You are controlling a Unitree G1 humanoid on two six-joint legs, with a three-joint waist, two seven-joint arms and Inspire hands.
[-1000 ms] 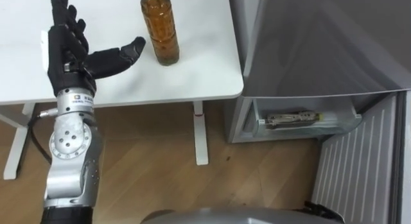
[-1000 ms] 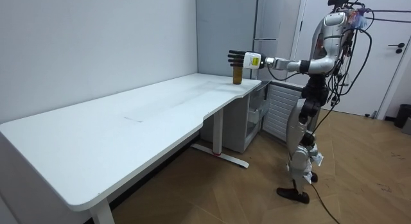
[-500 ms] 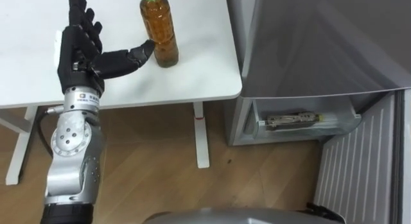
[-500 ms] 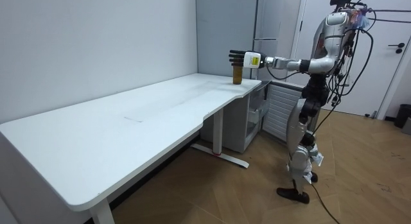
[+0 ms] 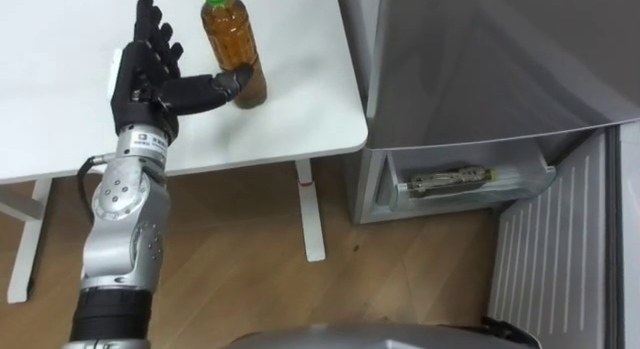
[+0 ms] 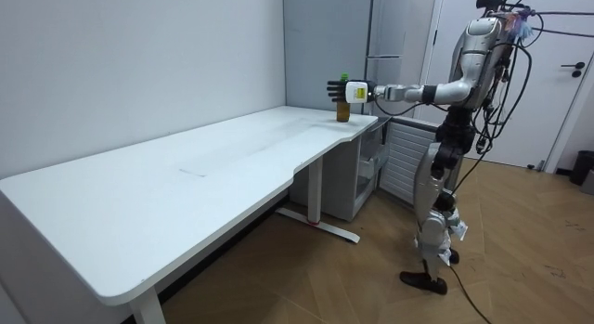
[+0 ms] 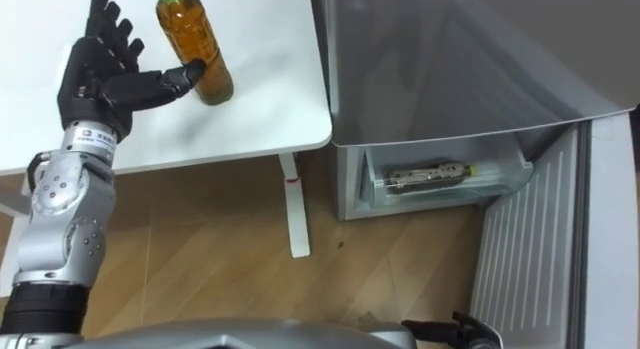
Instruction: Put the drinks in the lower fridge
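Note:
A brown tea bottle [image 5: 232, 39] with a green cap stands upright on the white table [image 5: 300, 109], near its right front corner. My left hand [image 5: 150, 74] hovers just left of the bottle, open, with fingers straight and spread. Its thumb tip is in front of the bottle's lower side. In the room view the left hand [image 6: 345, 89] is stretched out to the bottle [image 6: 343, 109] at the table's far end. The lower fridge door [image 5: 560, 249] stands open at the right, and below the grey fridge body [image 5: 480, 59] a clear shelf [image 5: 470, 179] shows.
The clear fridge shelf holds a bottle lying on its side. The table's white leg [image 5: 310, 214] stands on the wooden floor between the table and the fridge. I stand at the table's end beside the fridge, and the long table [image 6: 186, 175] runs away along the wall.
My left hand has moved forward and right, toward the bottle; its thumb now overlaps the bottle in view but does not touch it yet. The eye view has shifted slightly.

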